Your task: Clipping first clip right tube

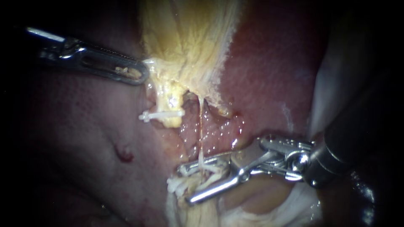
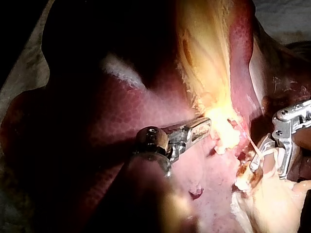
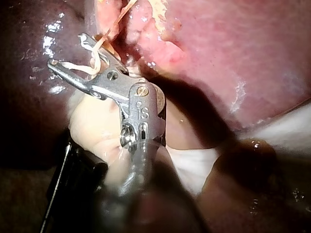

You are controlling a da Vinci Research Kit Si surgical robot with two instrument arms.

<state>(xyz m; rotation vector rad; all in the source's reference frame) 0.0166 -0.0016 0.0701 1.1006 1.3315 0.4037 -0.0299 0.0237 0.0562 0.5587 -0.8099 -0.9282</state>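
The yellow gallbladder (image 1: 189, 38) hangs at the top centre. Below it a thick yellow tube (image 1: 170, 105) carries a white clip (image 1: 162, 114). To its right a thin pale tube (image 1: 201, 126) runs down into my right instrument (image 1: 185, 185). Its jaws stand apart on either side of that thin tube and hold a white clip (image 1: 207, 168) between them. The right wrist view shows the same instrument (image 3: 67, 49) with the clip's legs along its jaws. My left instrument (image 1: 145, 75) is shut on the gallbladder's left edge. The left wrist view shows the left instrument (image 2: 206, 122) there too.
Dark red liver (image 1: 84, 138) fills the left, with a small red spot (image 1: 124, 153). Pinker liver (image 1: 269, 75) lies behind the thin tube. White cloth (image 1: 324, 92) shows at the right, and pale tissue (image 1: 252, 201) lies under the right instrument's jaws.
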